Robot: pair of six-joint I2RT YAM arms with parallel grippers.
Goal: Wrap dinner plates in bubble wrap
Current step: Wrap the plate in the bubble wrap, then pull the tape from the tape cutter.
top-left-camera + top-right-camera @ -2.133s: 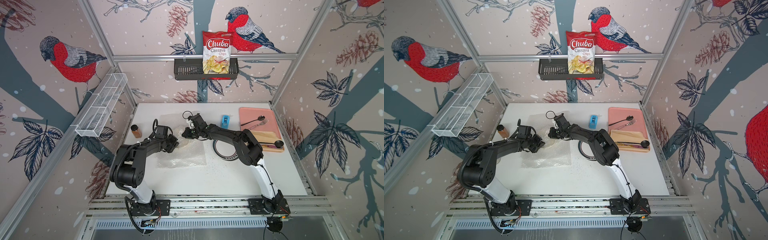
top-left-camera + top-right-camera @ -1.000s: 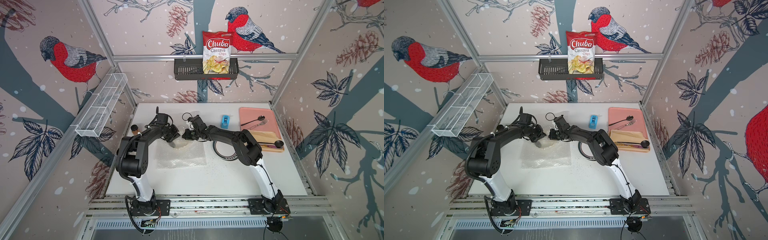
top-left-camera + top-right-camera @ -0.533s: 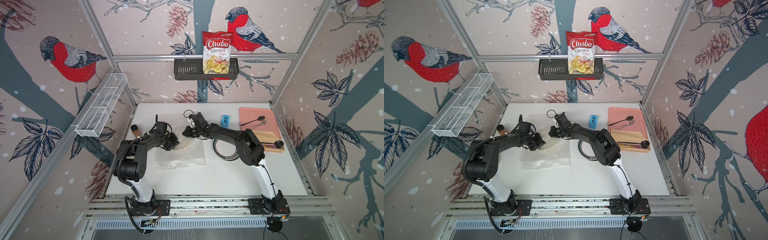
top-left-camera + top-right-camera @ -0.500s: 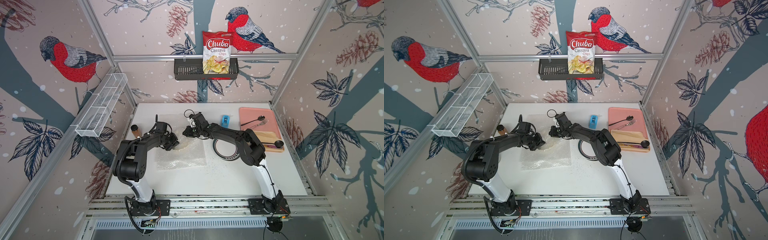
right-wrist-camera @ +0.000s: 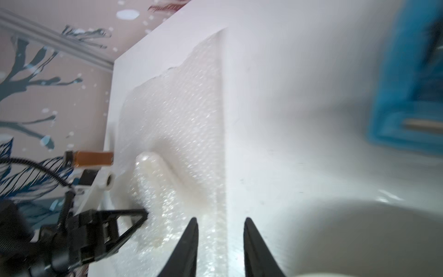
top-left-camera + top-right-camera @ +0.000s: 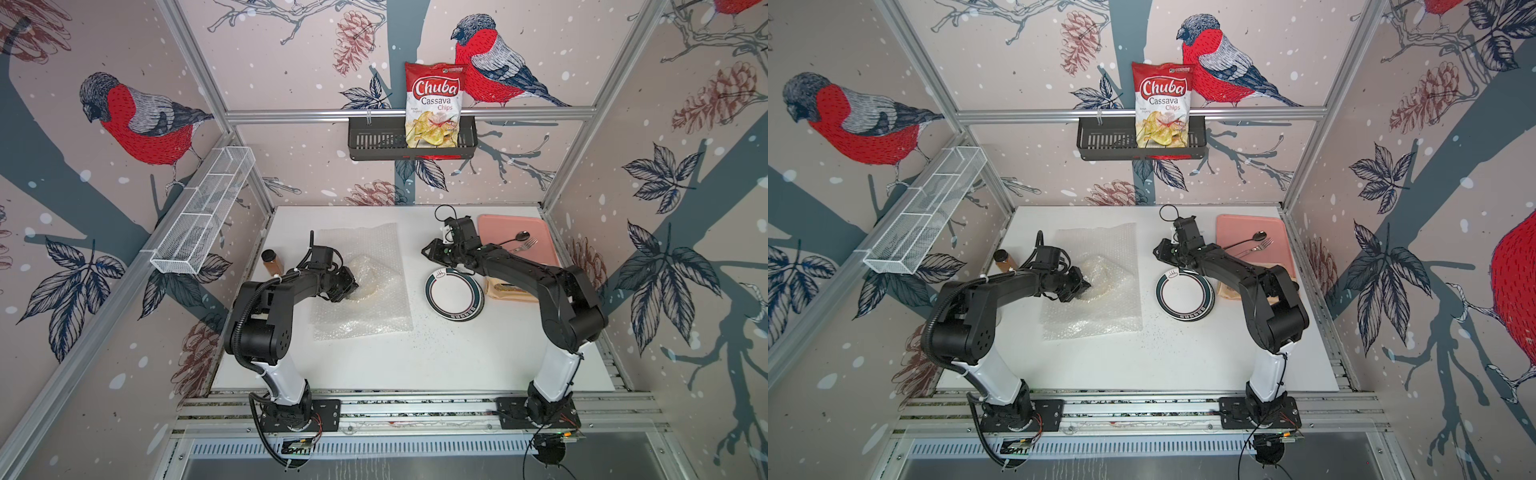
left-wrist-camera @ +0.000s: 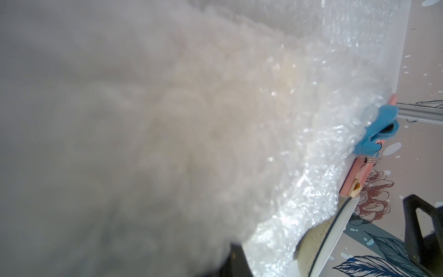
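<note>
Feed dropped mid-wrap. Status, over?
Left claw shut on bubble wrap, folded over cream plate. Right claw open, empty, clear of wrap. White-centred plate unwrapped. Nothing blocking.

bright even light; blurry wrist close-ups

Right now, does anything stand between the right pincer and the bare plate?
Nothing visible does. The right pincer stands open just beyond the bare plate, only table between them; the bubble wrap lies aside.

A robot lab cell dressed like a home: aluminium framing (image 6: 291, 114) boxes in a white tabletop (image 6: 415, 365), bullfinch wallpaper (image 6: 141, 124) lines the walls, two robot arms (image 6: 569, 307) bolt to a rail (image 6: 415, 409) at six o'clock, and a chip bag (image 6: 434, 104) sits at twelve.
</note>
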